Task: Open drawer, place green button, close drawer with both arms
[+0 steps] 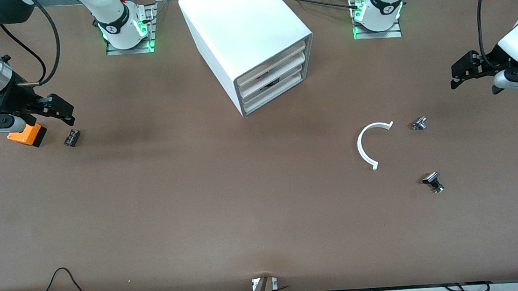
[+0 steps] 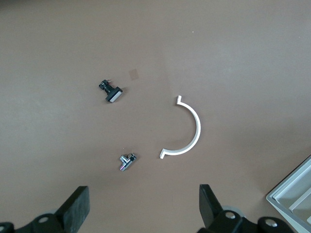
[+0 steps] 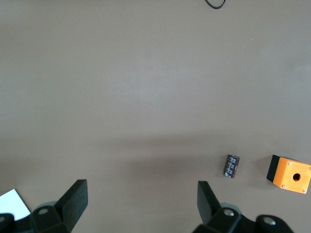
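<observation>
At the table's ends, both arms are held raised | left gripper (image 1: 468, 75) spread wide, nothing held | right gripper (image 1: 56, 109) spread wide over orange box (image 1: 27, 135) | drawer (image 1: 273, 94) closed in cabinet (image 1: 244, 34) | button not seen.

Left claw (image 1: 474, 76) and right claw (image 1: 52, 112) both agape, aloft at opposite table ends.

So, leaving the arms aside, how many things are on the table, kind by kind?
White cabinet with three drawers: 1
White curved piece: 1
Small silver-and-black parts: 2
Orange box: 1
Small dark cylinder: 1
Total: 6
</observation>
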Controlling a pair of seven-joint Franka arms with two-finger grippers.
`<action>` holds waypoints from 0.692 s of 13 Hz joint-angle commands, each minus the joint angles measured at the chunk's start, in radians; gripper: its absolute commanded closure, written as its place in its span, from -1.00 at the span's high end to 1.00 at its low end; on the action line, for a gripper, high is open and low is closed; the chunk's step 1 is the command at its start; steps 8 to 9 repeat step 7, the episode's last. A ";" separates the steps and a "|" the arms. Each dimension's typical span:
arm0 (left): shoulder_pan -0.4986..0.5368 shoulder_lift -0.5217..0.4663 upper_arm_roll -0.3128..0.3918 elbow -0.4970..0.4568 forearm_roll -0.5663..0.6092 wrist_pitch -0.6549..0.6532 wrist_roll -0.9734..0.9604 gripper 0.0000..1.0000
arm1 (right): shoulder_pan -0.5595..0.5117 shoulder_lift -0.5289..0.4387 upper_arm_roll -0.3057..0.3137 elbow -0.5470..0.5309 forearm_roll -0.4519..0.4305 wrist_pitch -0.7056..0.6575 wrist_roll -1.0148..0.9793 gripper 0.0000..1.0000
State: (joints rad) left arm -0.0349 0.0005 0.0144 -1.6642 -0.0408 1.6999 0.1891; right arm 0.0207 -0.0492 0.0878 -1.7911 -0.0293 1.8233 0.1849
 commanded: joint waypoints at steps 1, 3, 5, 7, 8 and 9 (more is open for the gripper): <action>0.000 0.023 0.006 0.040 -0.004 -0.028 0.024 0.99 | 0.008 0.003 -0.007 0.013 0.008 -0.004 -0.019 1.00; 0.000 0.021 0.006 0.041 -0.004 -0.029 0.020 0.99 | 0.007 0.005 -0.007 0.015 0.009 -0.001 -0.027 1.00; 0.000 0.023 0.004 0.041 -0.004 -0.029 0.029 0.99 | 0.007 0.005 -0.008 0.013 0.011 -0.002 -0.027 1.00; 0.000 0.023 0.006 0.040 -0.004 -0.029 0.026 0.99 | 0.007 0.009 -0.007 0.016 0.012 0.001 -0.024 1.00; 0.000 0.023 0.006 0.040 -0.004 -0.029 0.026 0.99 | 0.007 0.009 -0.007 0.016 0.012 0.001 -0.024 1.00; 0.000 0.023 0.006 0.040 -0.004 -0.029 0.026 0.99 | 0.007 0.009 -0.007 0.016 0.012 0.001 -0.024 1.00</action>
